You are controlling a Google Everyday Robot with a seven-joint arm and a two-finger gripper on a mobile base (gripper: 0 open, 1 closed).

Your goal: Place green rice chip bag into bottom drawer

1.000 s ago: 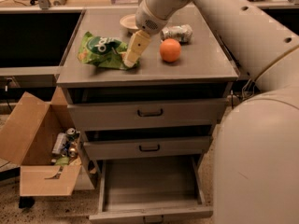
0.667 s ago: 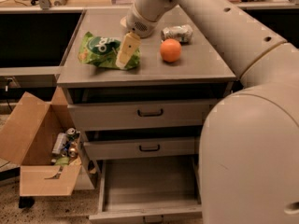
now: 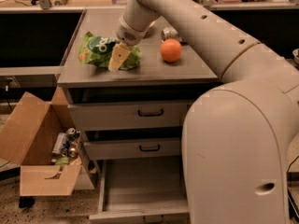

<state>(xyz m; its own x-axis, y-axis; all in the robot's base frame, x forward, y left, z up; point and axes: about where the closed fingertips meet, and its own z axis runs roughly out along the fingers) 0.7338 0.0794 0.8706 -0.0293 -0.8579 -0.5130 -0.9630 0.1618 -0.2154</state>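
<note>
Camera view: the gripper [image 3: 118, 59] rests on the green rice chip bag [image 3: 95, 47] atop the cabinet [image 3: 159, 73], at nine o'clock from the orange [image 3: 171, 50]. Whether it grips cannot be told. The bottom drawer [image 3: 140, 183] stands open at six o'clock

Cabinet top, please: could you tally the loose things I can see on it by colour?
Green: 1, the green rice chip bag
Orange: 1, the orange
Silver: 1, the can, partly hidden
Pale: 1, the bowl, partly hidden
Total: 4
The gripper is over the bag's right side.
</note>
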